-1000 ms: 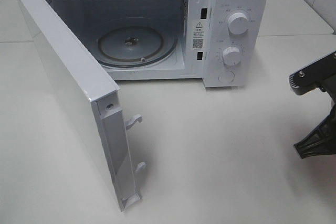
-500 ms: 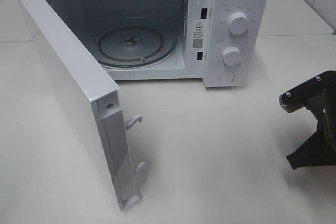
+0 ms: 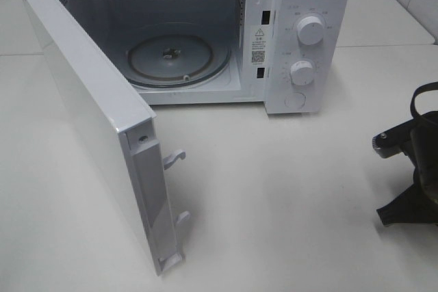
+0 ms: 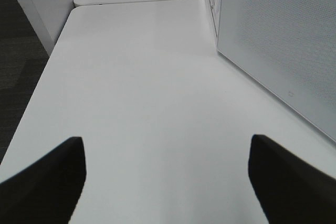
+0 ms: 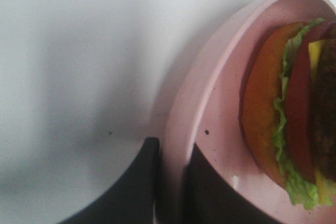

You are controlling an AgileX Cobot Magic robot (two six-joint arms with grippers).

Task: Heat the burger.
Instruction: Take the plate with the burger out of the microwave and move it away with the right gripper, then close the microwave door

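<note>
The rim of a pink plate (image 5: 181,129) is pinched between the closed fingers of the right gripper (image 5: 170,182), and the burger (image 5: 294,114) is carried on that plate. The left gripper (image 4: 165,182) is held wide open over the white table (image 4: 147,103), beside the open door (image 3: 96,121) of the microwave (image 3: 301,39), whose glass turntable (image 3: 178,56) is exposed.

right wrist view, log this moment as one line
right gripper: shut on pink plate rim | burger: on plate | left gripper: open, empty | microwave: door open
</note>
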